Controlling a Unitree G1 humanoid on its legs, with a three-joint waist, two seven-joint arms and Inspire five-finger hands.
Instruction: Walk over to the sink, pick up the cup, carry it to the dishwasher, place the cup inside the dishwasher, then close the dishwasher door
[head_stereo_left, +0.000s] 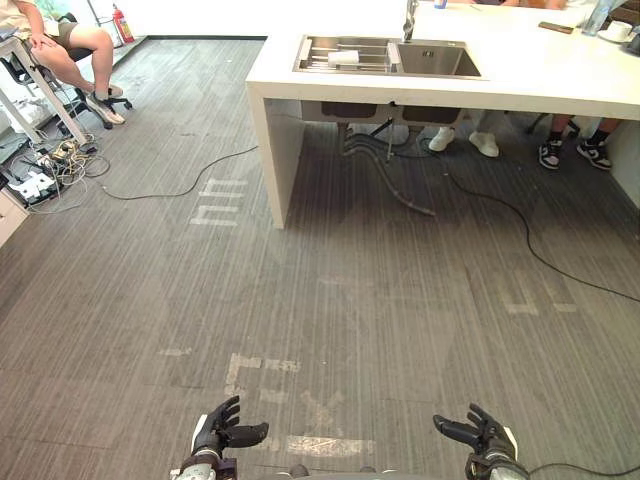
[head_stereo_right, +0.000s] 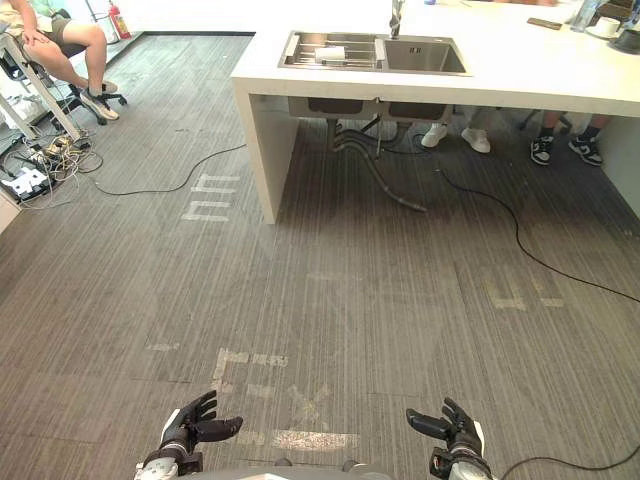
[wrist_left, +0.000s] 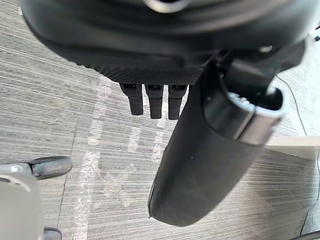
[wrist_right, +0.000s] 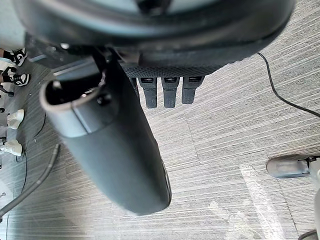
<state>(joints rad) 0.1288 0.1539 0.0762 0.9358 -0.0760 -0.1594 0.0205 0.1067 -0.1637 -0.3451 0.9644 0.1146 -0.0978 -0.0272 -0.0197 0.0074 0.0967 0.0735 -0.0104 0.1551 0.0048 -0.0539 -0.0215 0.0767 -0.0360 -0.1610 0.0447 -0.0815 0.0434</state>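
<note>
Floor (head_stereo_left: 400, 300) of grey striped carpet runs wide and bare from the two hands up to the white counter (head_stereo_left: 530, 75). The counter's near edge crosses the upper right, and its left end panel drops to the carpet. Set in its top, well ahead, is the steel sink (head_stereo_left: 440, 60). The cup (head_stereo_left: 343, 58) is a small white shape lying on the rack in the left basin, too small to tell more. A faucet (head_stereo_left: 410, 20) stands behind the basins, and a second white cup (head_stereo_left: 618, 30) sits on a saucer at the counter's far right.

The left hand (head_stereo_left: 218, 432) and right hand (head_stereo_left: 480, 435) hang low at the near edge, well apart. Their fingers are straight and spread, thumbs turned toward each other, holding nothing. The left wrist view shows a row of straight fingers (wrist_left: 155, 102) with the thumb standing out and carpet past them.

Under the counter, hoses (head_stereo_left: 385, 170) trail onto the floor near white shoes (head_stereo_left: 462, 140) and black-and-white sneakers (head_stereo_left: 575, 155); the right wrist view also catches these at its edge. The head views add a seated person (head_stereo_left: 60, 40) at far left, a tangle of power strips (head_stereo_left: 45, 170) and a red fire extinguisher (head_stereo_left: 122, 25). A thin cord (head_stereo_left: 180, 185) runs from the tangle toward the counter's end. Pale tape marks (head_stereo_left: 215, 200) lie beside that end.
</note>
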